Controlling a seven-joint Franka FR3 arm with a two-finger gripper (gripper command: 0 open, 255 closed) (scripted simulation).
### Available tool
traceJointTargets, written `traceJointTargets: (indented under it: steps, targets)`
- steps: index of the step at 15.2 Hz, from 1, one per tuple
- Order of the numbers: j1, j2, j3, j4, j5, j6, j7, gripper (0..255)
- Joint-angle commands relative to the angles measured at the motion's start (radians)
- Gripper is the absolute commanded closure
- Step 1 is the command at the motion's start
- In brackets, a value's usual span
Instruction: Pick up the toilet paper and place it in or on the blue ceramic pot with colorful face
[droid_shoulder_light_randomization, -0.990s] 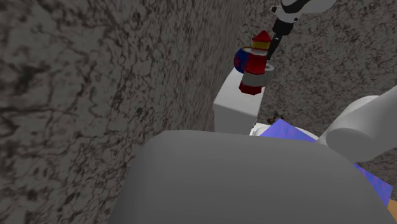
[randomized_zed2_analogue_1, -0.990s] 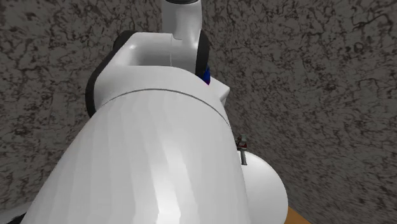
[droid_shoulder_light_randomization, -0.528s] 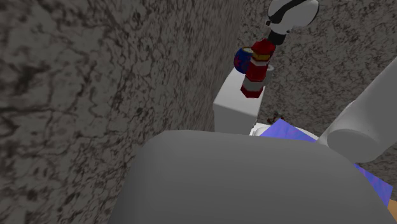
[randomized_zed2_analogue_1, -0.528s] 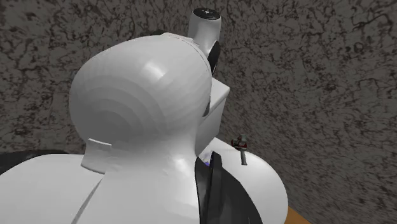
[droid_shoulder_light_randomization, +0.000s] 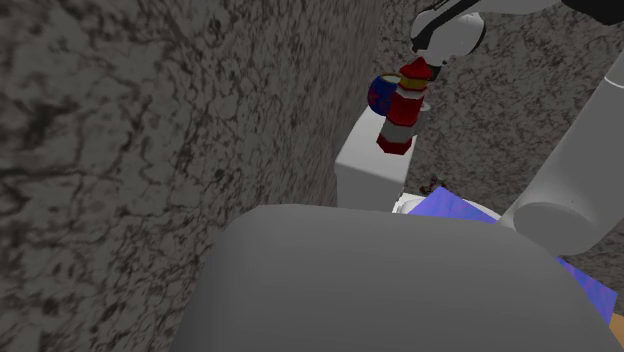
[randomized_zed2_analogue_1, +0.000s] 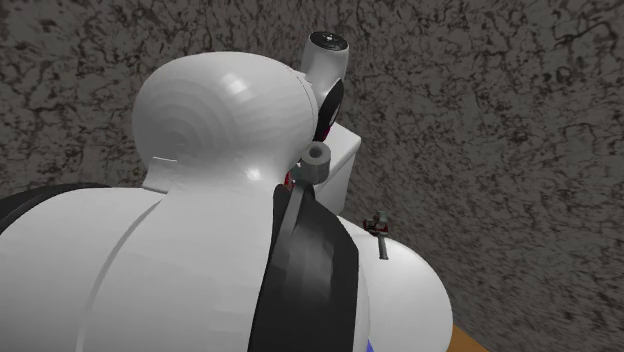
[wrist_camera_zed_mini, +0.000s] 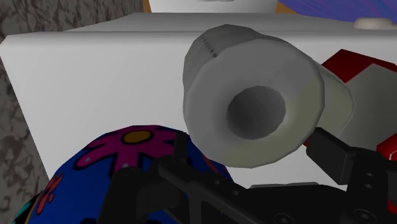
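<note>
Toilet paper (wrist_camera_zed_mini: 254, 95) = pale grey roll, core hole facing the wrist cam, sitting by the gripper (wrist_camera_zed_mini: 250, 151) fingers. Fingers are part-open, abt a roll's width apart, tips by the roll's near edge, not gripping it; it still stands on the tank. Second ext view: the roll (randomized_zed2_analogue_1: 318, 160) shows as a small grey ring just beside the arm (randomized_zed2_analogue_1: 300, 260), near the white tank's corner. Wrist view: the blue pot (wrist_camera_zed_mini: 127, 162) w/ pink & orange flowers is just beside the roll, close under one finger, both over the white tank (wrist_camera_zed_mini: 89, 83). Shoulder view: pot (droid_shoulder_light_randomization: 377, 92) at approx 10 o'clock of a red-white-yellow figure (droid_shoulder_light_randomization: 401, 108) standing on the tank (droid_shoulder_light_randomization: 365, 165), hand at the figure's 1 o'clock. Step in hand, I'd say: get the open fingers around the roll & grasp it. Once it's held: shift toward the pot till the roll's centre is above the opening, not the rim. Pot mouth is hidden, so can't tell if the roll fits inside; resting on top counts too. Squeeze steady, since with a shallow grip the roll could twist out. Mind the red figure, v. near: a sideways sweep may knock it. Lower till nearly touching, then open; a high drop risks a bounce off the tank.
</note>
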Motion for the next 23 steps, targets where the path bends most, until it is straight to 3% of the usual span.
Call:
traceJointTargets:
  steps: [1, 8, 9, 18, 23]
  targets:
    - [0.0, 0.015, 0.003, -0.006, 0.014, 0.018, -0.009, 0]
    - [0.0, 0.015, 0.003, -0.006, 0.014, 0.018, -0.009, 0]
    - [0.0, 0.015, 0.003, -0.006, 0.014, 0.018, -0.009, 255]
    - [0.0, 0.015, 0.003, -0.006, 0.014, 0.018, -0.009, 255]
    - [0.005, -0.026, -0.003, 0.021, -0.026, -0.039, 0.025, 255]
